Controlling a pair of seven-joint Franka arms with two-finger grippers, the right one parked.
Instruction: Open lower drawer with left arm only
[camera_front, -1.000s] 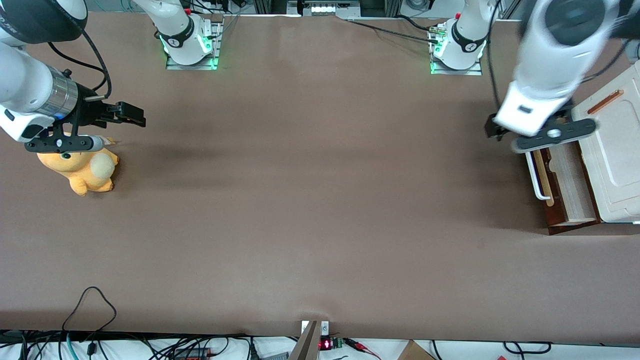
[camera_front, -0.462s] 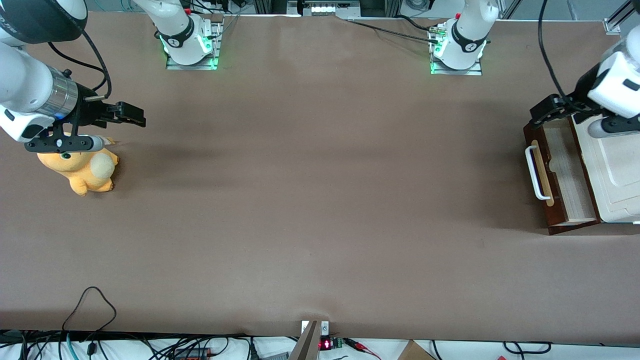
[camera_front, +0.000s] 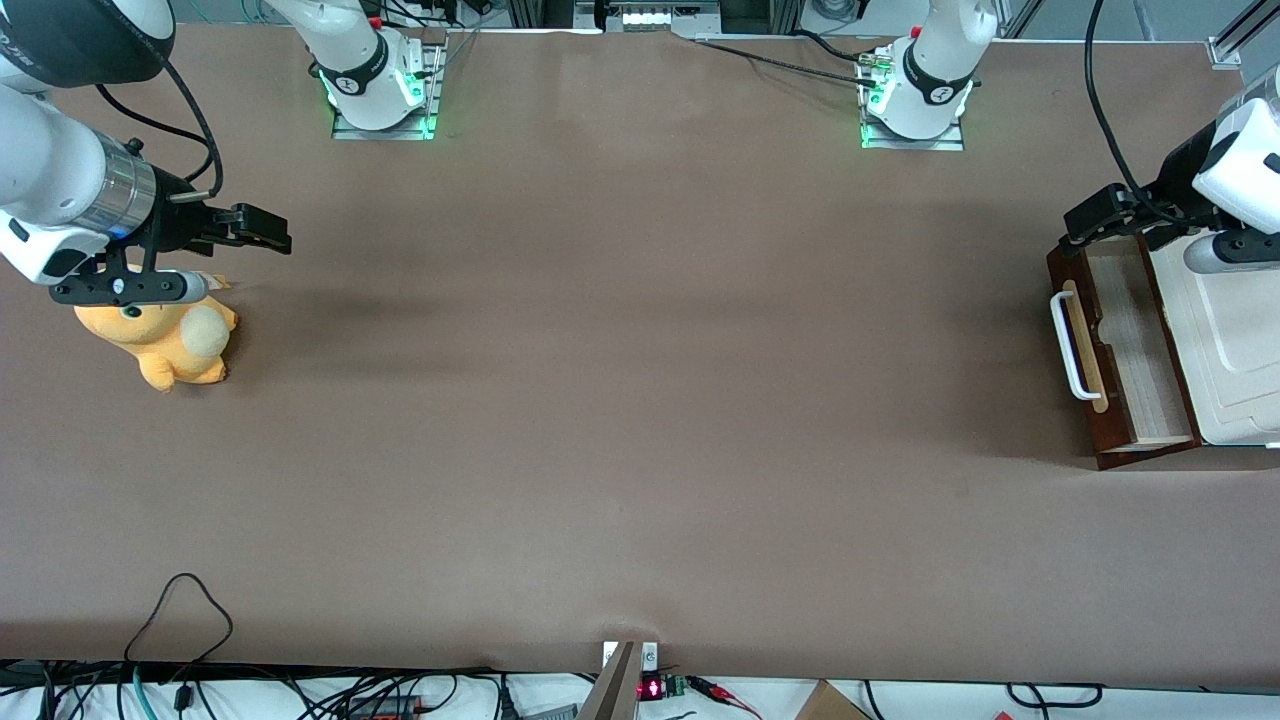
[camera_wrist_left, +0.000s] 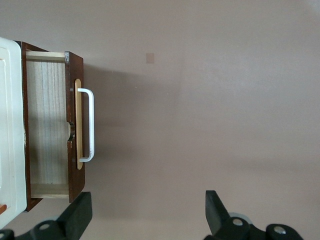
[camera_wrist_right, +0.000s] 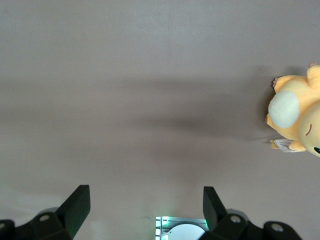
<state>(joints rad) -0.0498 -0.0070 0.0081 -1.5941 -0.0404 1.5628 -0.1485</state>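
Observation:
The lower drawer (camera_front: 1125, 350) stands pulled out of the cream-white cabinet (camera_front: 1240, 340) at the working arm's end of the table. Its dark reddish-brown front carries a white bar handle (camera_front: 1068, 345) on a pale wood strip, and its pale wood inside shows. In the left wrist view the drawer (camera_wrist_left: 47, 125) and its handle (camera_wrist_left: 89, 125) show too. My left gripper (camera_front: 1098, 218) hangs above the drawer's corner farthest from the front camera. It is open and empty (camera_wrist_left: 148, 215), with wide-apart fingers (camera_wrist_left: 77, 212) clear of the handle.
An orange plush toy (camera_front: 165, 340) lies toward the parked arm's end of the table. Two arm bases (camera_front: 915, 100) stand on the table edge farthest from the front camera. Brown table surface (camera_front: 640, 400) stretches between the drawer and the toy. Cables hang at the nearest edge.
My left arm has swung from above the drawer's front toward the table's end and risen. The gripper now sits over the drawer's corner. The drawer stays open.

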